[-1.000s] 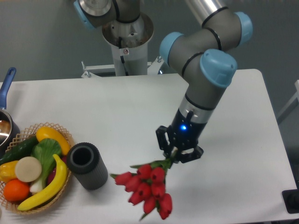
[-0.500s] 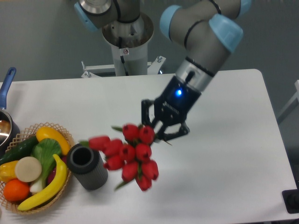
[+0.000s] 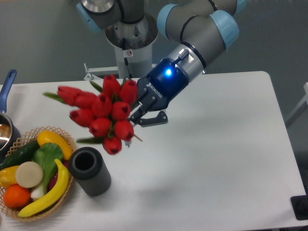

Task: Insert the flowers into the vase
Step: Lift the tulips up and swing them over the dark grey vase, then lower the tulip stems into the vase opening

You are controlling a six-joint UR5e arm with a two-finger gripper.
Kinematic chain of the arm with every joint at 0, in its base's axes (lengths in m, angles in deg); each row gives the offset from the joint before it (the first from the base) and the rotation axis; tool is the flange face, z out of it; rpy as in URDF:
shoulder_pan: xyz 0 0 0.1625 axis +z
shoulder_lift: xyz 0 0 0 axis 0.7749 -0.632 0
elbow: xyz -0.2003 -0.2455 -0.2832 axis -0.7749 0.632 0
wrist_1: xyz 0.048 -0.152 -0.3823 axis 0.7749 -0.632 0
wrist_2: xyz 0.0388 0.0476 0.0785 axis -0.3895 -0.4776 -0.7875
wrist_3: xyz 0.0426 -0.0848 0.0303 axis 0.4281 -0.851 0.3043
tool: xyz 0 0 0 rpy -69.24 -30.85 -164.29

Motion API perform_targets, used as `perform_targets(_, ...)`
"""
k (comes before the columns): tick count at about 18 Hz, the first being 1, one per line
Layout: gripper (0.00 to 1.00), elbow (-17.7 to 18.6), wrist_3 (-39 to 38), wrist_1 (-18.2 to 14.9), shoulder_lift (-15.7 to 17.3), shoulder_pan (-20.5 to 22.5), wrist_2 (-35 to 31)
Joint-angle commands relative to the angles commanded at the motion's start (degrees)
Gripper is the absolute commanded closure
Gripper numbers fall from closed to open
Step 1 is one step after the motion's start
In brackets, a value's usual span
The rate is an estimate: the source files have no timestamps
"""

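**A:** What does the fixed camera show of the gripper (image 3: 139,113)?

**B:** It is lifted off the table (image 3: 231,144), its fingers pressed together on the green stems of the flowers (image 3: 102,111). The red blooms fan out to the left of the jaws, all of them in the air, with one leaf poking out toward the upper left.

**A:** And the vase (image 3: 90,171)?

**B:** It stands upright on the table, below the bunch and a little to the left. The lowest bloom hangs above its round mouth, clearly apart from the rim. Nothing is in the mouth.

**A:** What crowds the vase?

**B:** On its left side, the wicker basket (image 3: 67,143) sits just beside it; a banana (image 3: 50,192) in the basket curves up close to the vase wall, whether touching I cannot tell. To the vase's right and front the white surface is bare almost as far as the table's edges.

**A:** Anything else along the edges?

**B:** A pot with a blue handle (image 3: 6,86) is cut off by the left border, behind the basket. The arm's base column (image 3: 130,48) stands at the table's far edge, behind the bunch. A dark object (image 3: 299,208) lies on the table's near right corner.
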State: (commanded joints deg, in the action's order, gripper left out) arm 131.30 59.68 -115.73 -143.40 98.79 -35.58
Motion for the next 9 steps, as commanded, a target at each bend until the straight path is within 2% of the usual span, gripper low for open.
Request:
perform_targets(4, 0.88, -0.17, 0.26, 0.44, -1.84, -1.40, 4.93)
perform_targets(9, 0.88, -1.84, 0.97, 1.50, -6.06, -3.87, 5.03)
